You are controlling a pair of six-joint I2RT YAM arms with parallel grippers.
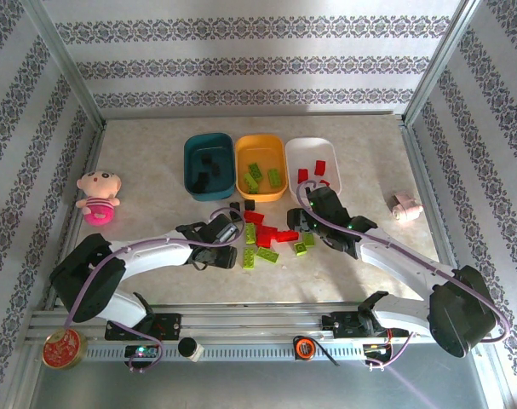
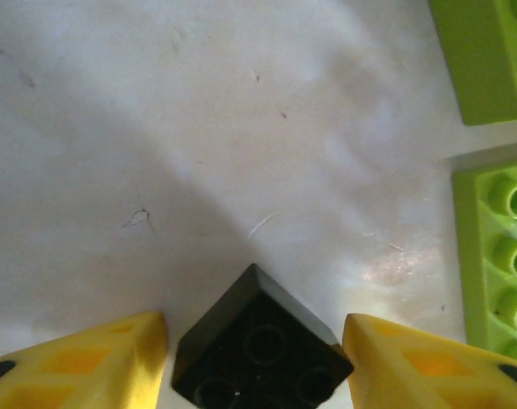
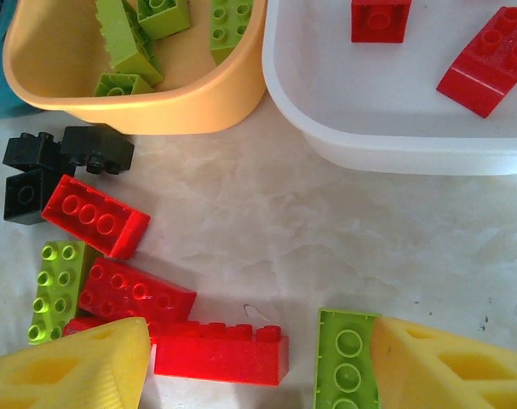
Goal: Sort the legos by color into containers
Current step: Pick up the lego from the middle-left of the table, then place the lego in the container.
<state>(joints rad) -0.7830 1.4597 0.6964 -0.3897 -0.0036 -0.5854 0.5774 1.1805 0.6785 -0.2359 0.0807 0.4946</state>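
A small black lego [image 2: 258,349] sits corner-on between the yellow fingers of my left gripper [image 2: 254,322], which are closing on its two sides. Two lime green legos [image 2: 496,256] lie just right of it. That gripper [image 1: 226,228] is at the left edge of the loose pile [image 1: 267,237]. My right gripper [image 3: 260,328] stands open over the pile's right side. A long red lego [image 3: 220,354] lies below the gap between its fingers and a green one [image 3: 347,362] below the right finger. Behind stand the teal [image 1: 190,170], orange-yellow [image 3: 181,111] and white [image 3: 394,145] containers, holding black, green and red legos.
A pink plush doll [image 1: 98,196] sits at the left of the table and a small pink object [image 1: 405,207] at the right. A round red tin [image 1: 62,348] lies on the front rail. More black legos [image 3: 49,166] lie in front of the orange-yellow tub.
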